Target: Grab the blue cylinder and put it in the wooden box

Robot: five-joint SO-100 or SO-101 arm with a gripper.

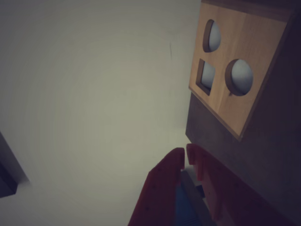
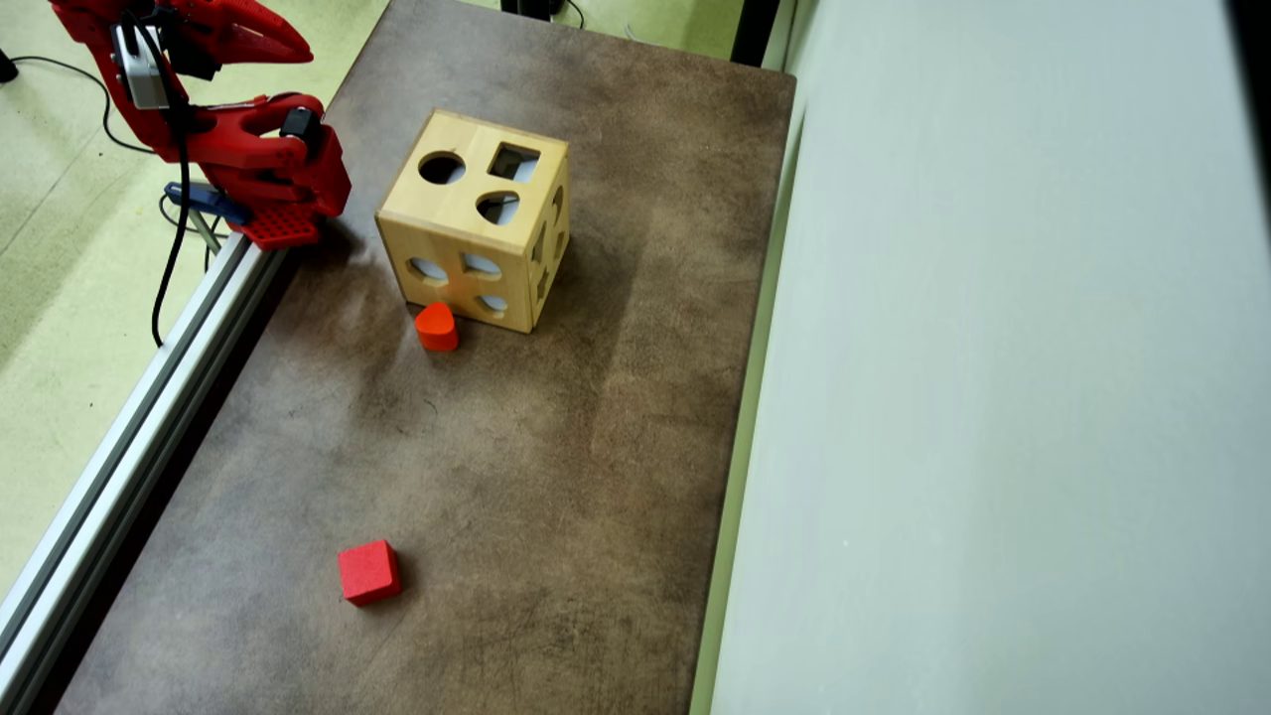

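The wooden box (image 2: pixel 452 216) stands on the brown table near the arm's base, with round, square and rounded holes in its faces. In the wrist view the wooden box (image 1: pixel 249 37) fills the upper right. The blue cylinder is out of view in both frames. My red gripper (image 1: pixel 185 157) is shut, its tips almost touching and nothing between them. In the overhead view the gripper (image 2: pixel 298 50) is raised at the top left, off the table's left edge, with the arm folded back.
An orange-red rounded block (image 2: pixel 436 327) sits against the box's near face. A red cube (image 2: pixel 368 572) lies near the table's front. An aluminium rail (image 2: pixel 149 417) runs along the left edge, with a blue clamp (image 2: pixel 204 199) by the base. A pale wall (image 2: pixel 993 397) borders the right.
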